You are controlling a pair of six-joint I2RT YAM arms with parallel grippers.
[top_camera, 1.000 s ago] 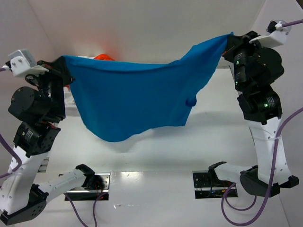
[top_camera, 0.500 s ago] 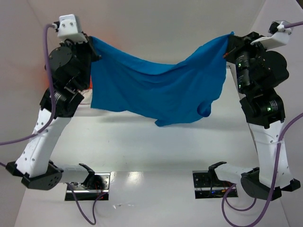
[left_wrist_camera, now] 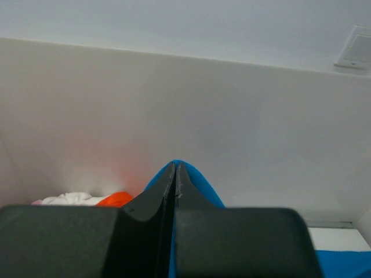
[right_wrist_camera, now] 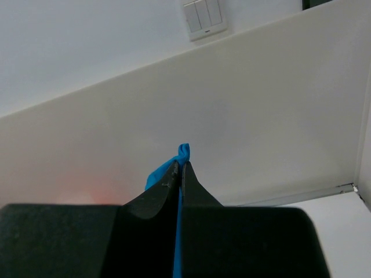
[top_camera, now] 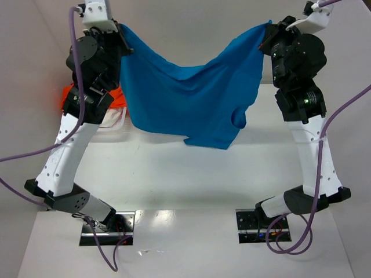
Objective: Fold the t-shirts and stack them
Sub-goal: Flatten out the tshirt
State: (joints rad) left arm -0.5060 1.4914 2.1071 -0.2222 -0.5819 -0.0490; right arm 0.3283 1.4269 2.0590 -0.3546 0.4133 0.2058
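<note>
The blue t-shirt (top_camera: 191, 98) is being held spread above the surface (top_camera: 174, 179), its upper corners being clamped in the left gripper (top_camera: 119, 29) and right gripper (top_camera: 268, 29). The left side is being raised level with the right, likely in readiness for laying flat.

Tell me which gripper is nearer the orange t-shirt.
Left. The left gripper, shut on the blue t-shirt, is raised on the orange t-shirt's side; the right gripper grips the opposite corner, far to the right.

Overhead, wrist close-ups; common blue t-shirt (top_camera: 185, 101)
</note>
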